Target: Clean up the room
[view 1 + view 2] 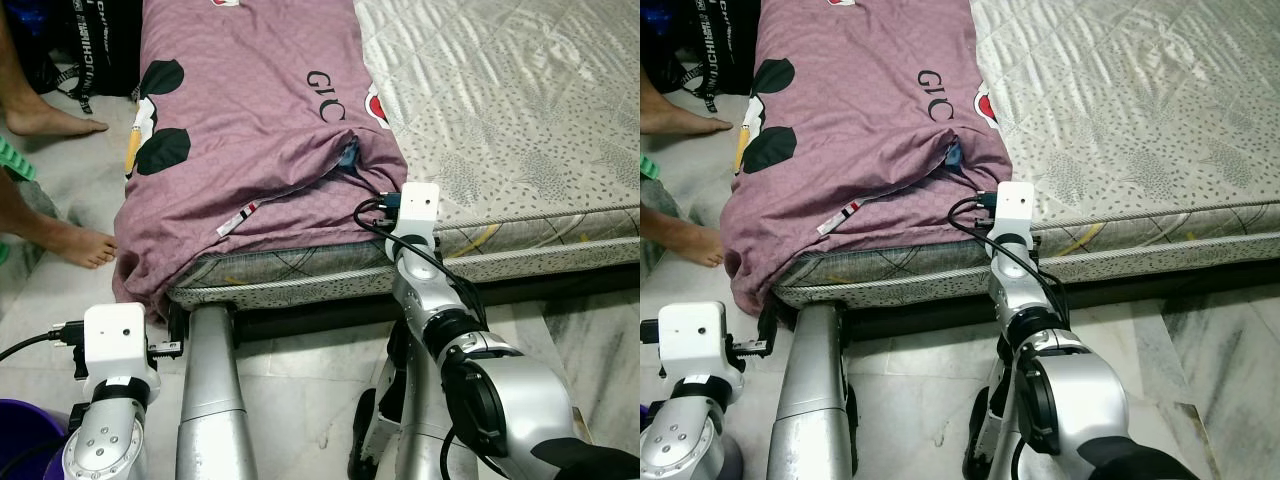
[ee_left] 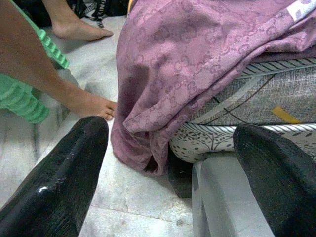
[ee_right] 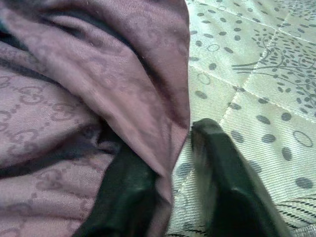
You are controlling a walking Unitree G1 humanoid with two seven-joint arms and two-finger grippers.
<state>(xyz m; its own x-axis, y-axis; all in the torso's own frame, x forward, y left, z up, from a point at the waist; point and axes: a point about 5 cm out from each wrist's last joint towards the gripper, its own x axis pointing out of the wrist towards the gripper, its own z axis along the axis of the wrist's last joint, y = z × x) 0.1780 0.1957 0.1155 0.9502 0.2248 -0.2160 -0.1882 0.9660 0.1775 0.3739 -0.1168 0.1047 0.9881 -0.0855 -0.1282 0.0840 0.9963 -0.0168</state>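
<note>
Blanket (image 1: 250, 120) edge between right gripper (image 3: 170, 197) jaws

Head views high over bed (image 1: 500, 120); wrist views close.

Silver jointed arms, white boxy wrist modules with looping black cables, glossy black tapered fingers (image 2: 64, 182)

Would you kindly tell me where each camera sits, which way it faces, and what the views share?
Left eye: head, looking down at the purple blanket on the mattress; both silver arms show.
Right eye: same scene, slightly shifted.
Left wrist: low by the bed corner, open left tool facing the hanging blanket and a person's foot.
Right wrist: at the blanket's edge; right tool straddles it.
All four share the blanket.
</note>
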